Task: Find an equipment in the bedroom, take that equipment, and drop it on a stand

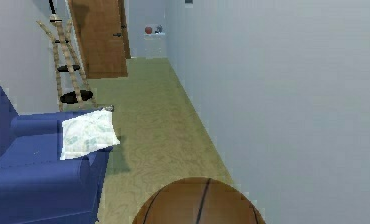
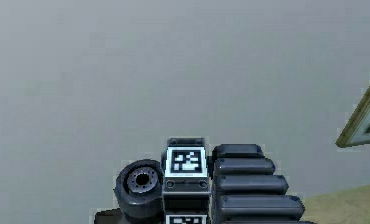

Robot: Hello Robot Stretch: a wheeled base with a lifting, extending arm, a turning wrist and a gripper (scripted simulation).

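Note:
A brown basketball (image 1: pixel 198 203) with dark seams sits at the bottom edge of the forward view, over the tan carpet. At the far end of the corridor stands a small white stand (image 1: pixel 155 44) with a small red ball (image 1: pixel 149 31) on top. In the arm side view, the arm's stacked dark segments (image 2: pixel 251 185) rise from the bottom edge in front of a plain grey wall. Beside them are a white marker square (image 2: pixel 188 161) and the gripper's round dark body (image 2: pixel 143 185). I cannot make out its far end, but it holds the basketball.
A blue armchair (image 1: pixel 33 160) with a white cushion (image 1: pixel 88 133) stands at the forward view's left. A wooden ladder shelf (image 1: pixel 65 65) leans beside a brown door (image 1: pixel 100 38). A grey wall (image 1: pixel 293 100) runs along the right. Carpet (image 1: pixel 153 110) stretches ahead between them.

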